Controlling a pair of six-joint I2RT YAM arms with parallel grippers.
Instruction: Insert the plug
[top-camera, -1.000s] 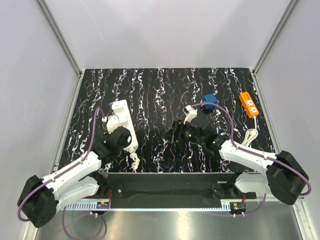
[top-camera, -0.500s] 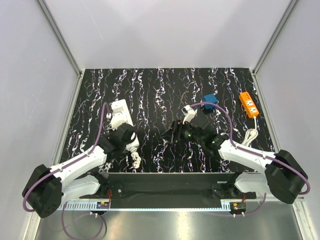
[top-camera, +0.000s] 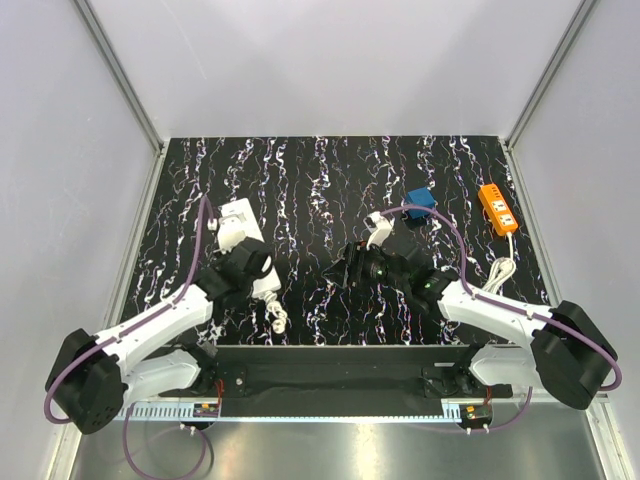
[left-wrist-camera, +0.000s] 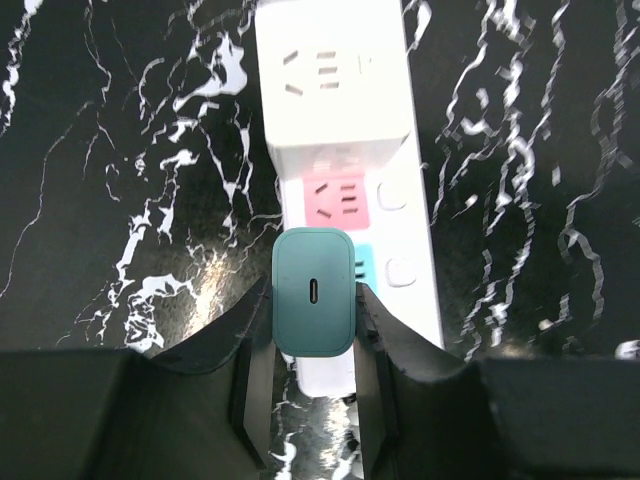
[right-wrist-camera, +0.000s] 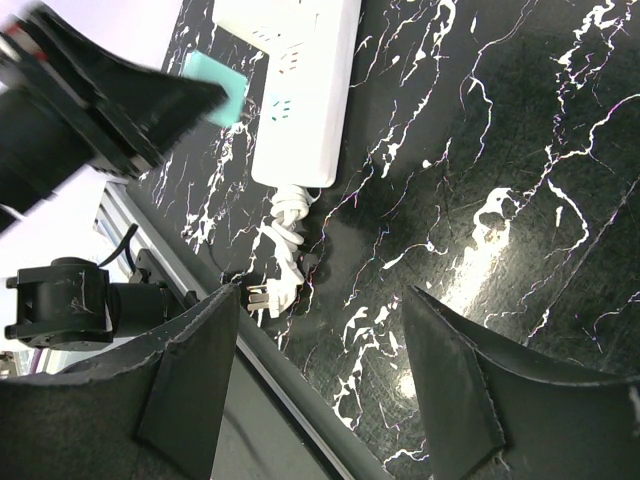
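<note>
From the top external view, the left gripper (top-camera: 252, 268) hung over the near half of the white power strip (top-camera: 240, 220) on the left of the table (top-camera: 320, 170). The right gripper (top-camera: 350, 268) hovered mid-table, well apart from the strip. In the left wrist view, that gripper was clamped on the teal plug (left-wrist-camera: 313, 292), its fingers (left-wrist-camera: 253, 340) pressing the two flat sides. The plug sat over the strip's teal socket, just below the pink socket (left-wrist-camera: 338, 200). I could not tell whether the prongs had entered. The plug looked like a small, rigid, light plastic block with smooth faces, so a side grip low on the body seemed right, though it might slip or twist under push. The strip also looked light and could slide. In the right wrist view, the right gripper (right-wrist-camera: 320, 370) had its jaws apart and empty above bare table, with the plug (right-wrist-camera: 215, 85) at the strip's edge and the coiled cord (right-wrist-camera: 285, 250) beyond.
</note>
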